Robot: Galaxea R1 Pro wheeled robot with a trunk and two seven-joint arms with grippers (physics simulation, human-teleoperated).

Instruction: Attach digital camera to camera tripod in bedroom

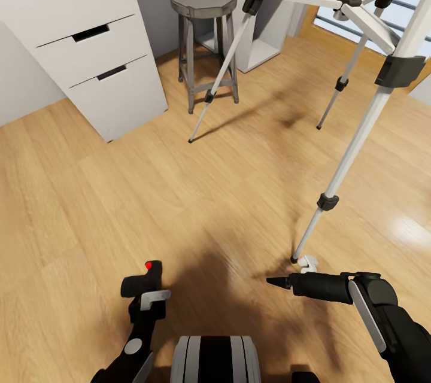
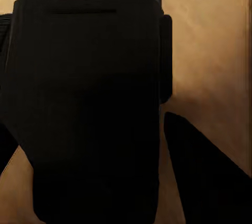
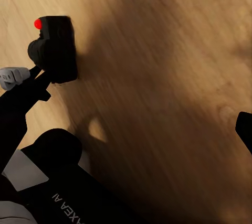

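Low in the head view, the left pincer (image 1: 145,294) grips the camera (image 1: 146,278); right pincer's (image 1: 281,282) state is unclear. Tripod (image 1: 359,131) stands ahead, its head out of frame; attaching remains undone.

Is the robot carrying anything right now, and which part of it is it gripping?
Yes: the left gripper holds the small black camera by its lower body, red dot up. The right gripper holds nothing.

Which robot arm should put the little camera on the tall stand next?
Probably the left. Its end effector is shut on the digital camera, red dot up. The right end effector holds nothing, near a foot of the camera tripod, whose head is above the frame.
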